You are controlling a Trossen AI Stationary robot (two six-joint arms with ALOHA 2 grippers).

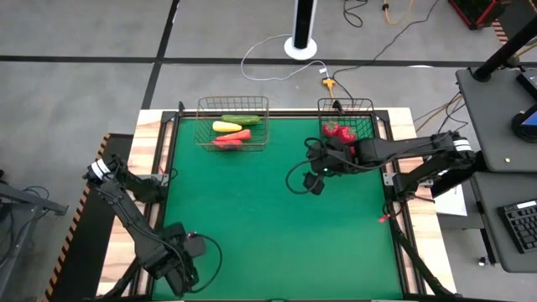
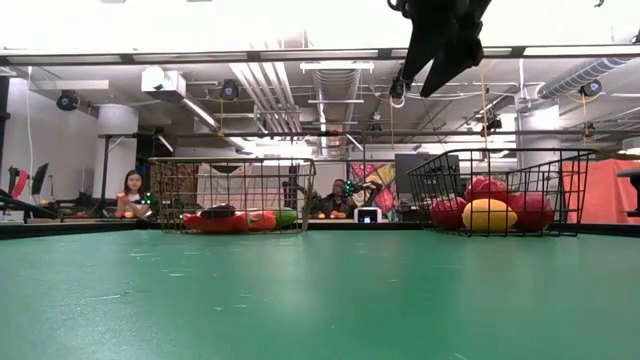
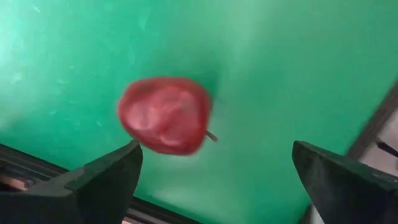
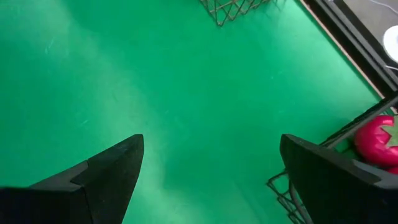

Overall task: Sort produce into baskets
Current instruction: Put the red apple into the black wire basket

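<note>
The left gripper (image 1: pixel 178 273) sits low over the near left corner of the green worktop (image 1: pixel 268 226), its fingers (image 3: pixel 102 180) spread wide and holding nothing. In the left wrist view a red round fruit (image 3: pixel 165 115) with a short stem lies on the worktop between and ahead of those fingers, clear of both; the arm hides it in the high view. The right gripper (image 1: pixel 315 180) hangs above the worktop just beside the black basket (image 1: pixel 346 107), on its near left side. Its fingers (image 4: pixel 106 174) are also spread wide and empty, with bare worktop between them. The black basket stands at the far right edge of the worktop and holds round fruits: red ones (image 2: pixel 487 188), a yellow lemon (image 2: pixel 489 215) at the front, and a pink one (image 4: pixel 376 140) seen through the wire in the right wrist view. The tan basket (image 1: pixel 233 102) stands at the far edge, left of centre, well apart from the black one. It holds the long pieces: a green cucumber (image 1: pixel 242 119), a long yellow piece (image 1: pixel 226 127) and red chilies (image 1: pixel 232 137), lying side by side. A person (image 2: pixel 131 192) is in the room beyond the worktop.
</note>
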